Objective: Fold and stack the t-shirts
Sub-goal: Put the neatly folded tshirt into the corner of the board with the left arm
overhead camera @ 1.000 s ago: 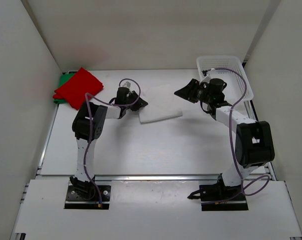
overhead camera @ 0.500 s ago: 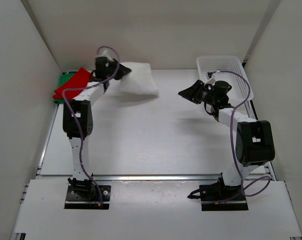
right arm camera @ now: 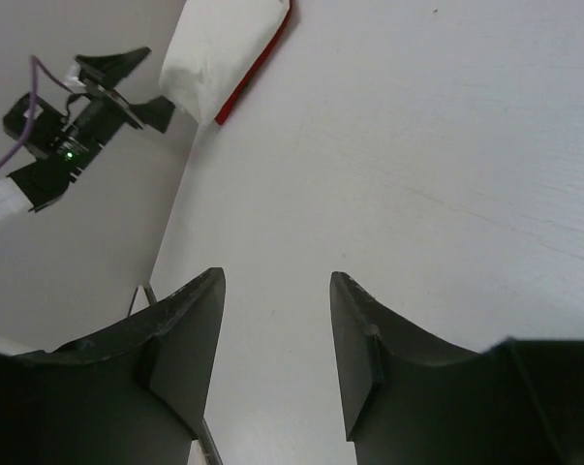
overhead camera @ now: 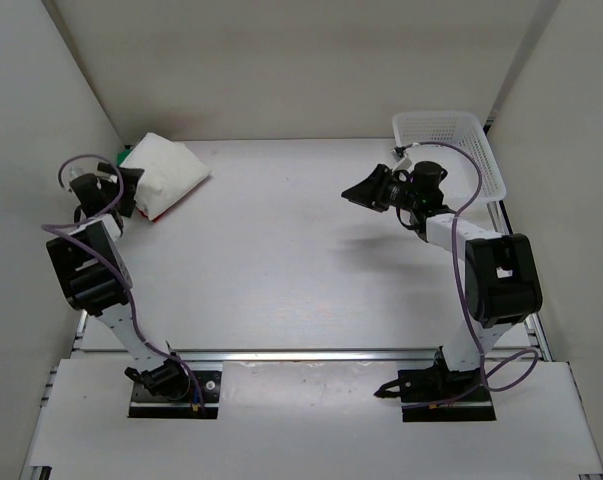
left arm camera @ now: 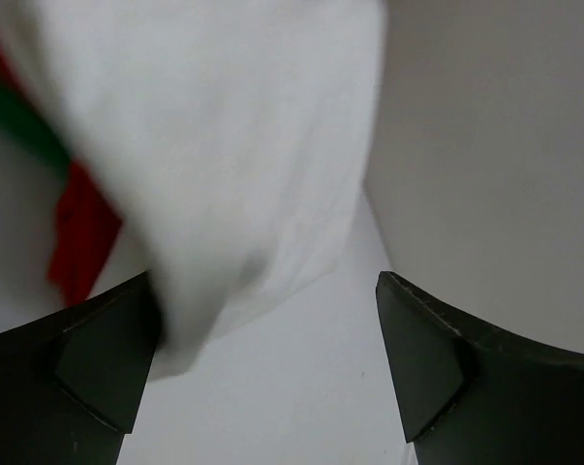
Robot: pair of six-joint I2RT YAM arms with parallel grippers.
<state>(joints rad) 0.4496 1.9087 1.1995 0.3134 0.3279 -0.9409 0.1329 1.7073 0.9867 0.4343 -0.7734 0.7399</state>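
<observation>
The folded white t-shirt (overhead camera: 169,170) lies at the far left corner on top of the red t-shirt (left arm camera: 83,242) and the green t-shirt (left arm camera: 20,116). Only thin edges of those two show beneath it. My left gripper (overhead camera: 133,192) sits just left of the pile, open, and holds nothing. In the left wrist view the white t-shirt (left arm camera: 243,145) touches the left finger (left arm camera: 88,368) while the left gripper (left arm camera: 262,358) stands wide. My right gripper (overhead camera: 359,190) hovers open over the table's right half. The right wrist view shows the right gripper (right arm camera: 277,320) empty, with the pile (right arm camera: 224,48) far off.
A white mesh basket (overhead camera: 451,135) stands at the back right corner, behind the right arm. White walls close in the table on the left, back and right. The left arm reaches close to the left wall (overhead camera: 31,200).
The left arm carried the white t-shirt from the table's middle to the far left corner, set it on the red and green ones, and opened its jaws. The right gripper stayed almost in place.
</observation>
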